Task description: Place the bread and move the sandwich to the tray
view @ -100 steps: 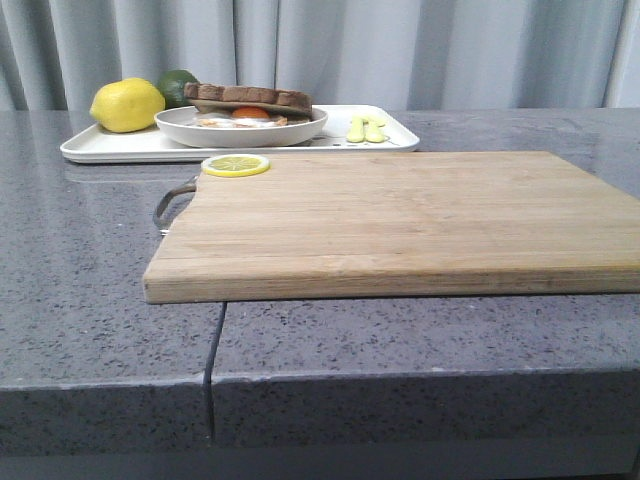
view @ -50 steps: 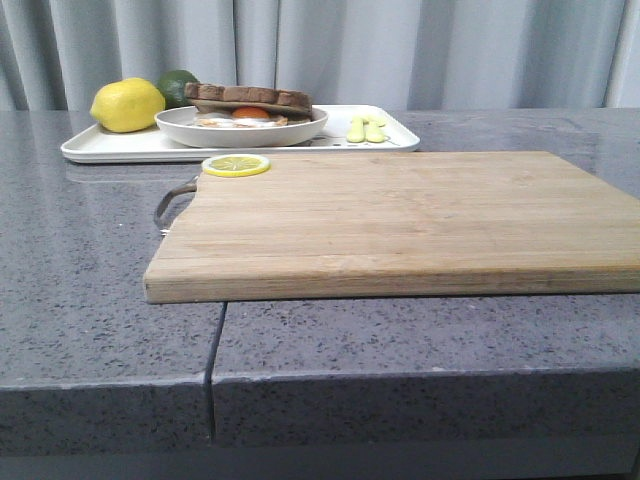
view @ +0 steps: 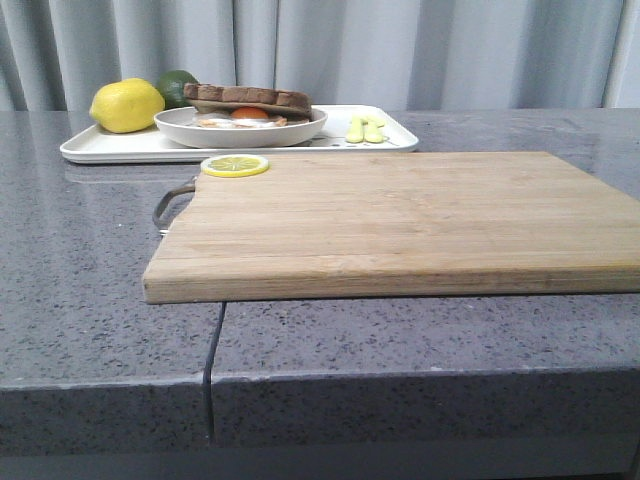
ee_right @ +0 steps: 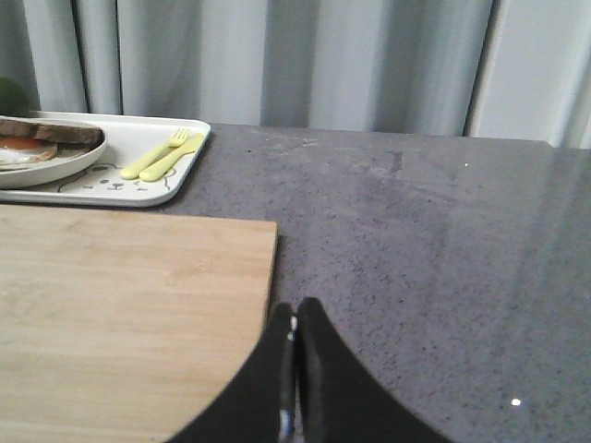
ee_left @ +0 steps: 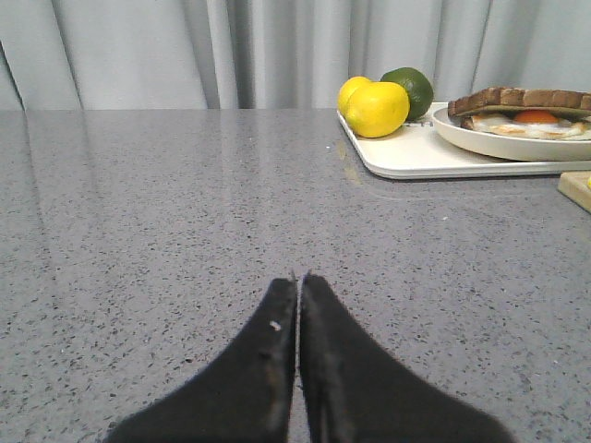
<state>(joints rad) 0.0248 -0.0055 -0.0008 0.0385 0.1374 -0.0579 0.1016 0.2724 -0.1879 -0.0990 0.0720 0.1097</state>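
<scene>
The sandwich [view: 248, 104] sits in a round white plate [view: 240, 132] on the white tray [view: 100, 150] at the back left. Its top is a slice of brown-crusted bread [view: 250, 96] lying over a fried egg with an orange yolk. The left wrist view shows my left gripper [ee_left: 299, 277] shut and empty, low over bare grey counter, with the tray [ee_left: 416, 157] and sandwich [ee_left: 522, 103] far ahead. My right gripper [ee_right: 295, 305] is also shut and empty, by the bamboo board's corner. Neither gripper appears in the front view.
A large bamboo cutting board [view: 400, 215] fills the middle of the counter, with a lemon slice [view: 235, 165] on its far left corner. A lemon [view: 127, 105], a lime [view: 178, 85] and yellow-green cutlery [view: 365, 130] share the tray. A seam [view: 213, 350] runs through the counter's front.
</scene>
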